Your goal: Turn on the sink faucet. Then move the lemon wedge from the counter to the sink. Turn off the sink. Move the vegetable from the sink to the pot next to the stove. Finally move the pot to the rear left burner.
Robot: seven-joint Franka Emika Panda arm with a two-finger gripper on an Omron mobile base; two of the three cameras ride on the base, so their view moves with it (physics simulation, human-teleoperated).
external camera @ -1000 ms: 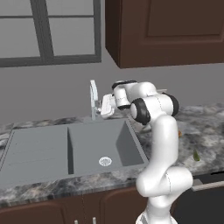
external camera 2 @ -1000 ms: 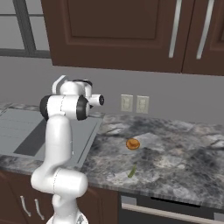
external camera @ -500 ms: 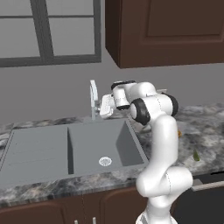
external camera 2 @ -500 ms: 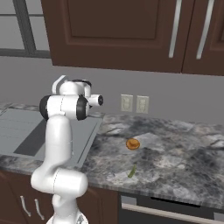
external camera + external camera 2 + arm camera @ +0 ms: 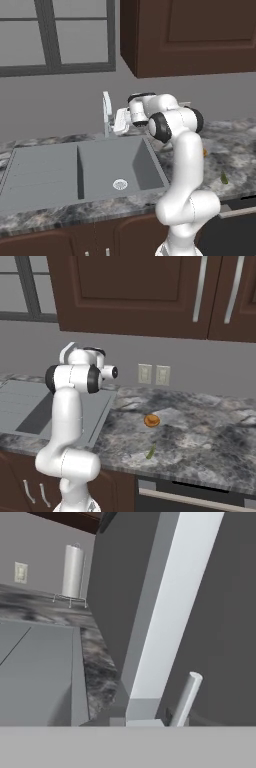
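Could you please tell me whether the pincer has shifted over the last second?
No. In the left base view the pincer stays beside the slim white-silver faucet.

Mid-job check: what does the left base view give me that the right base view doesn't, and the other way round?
Left base view: the slim white-silver faucet with the gripper close beside it (fingers too small to read), the round silver drain, and more of the grey-framed window.
Right base view: the whole of a small round orange item on the counter, two white wall outlets, and silver upper-cabinet handles.
Both: the matte grey sink, the dark marbled counter, the white arm and the tiny yellow-green wedge.
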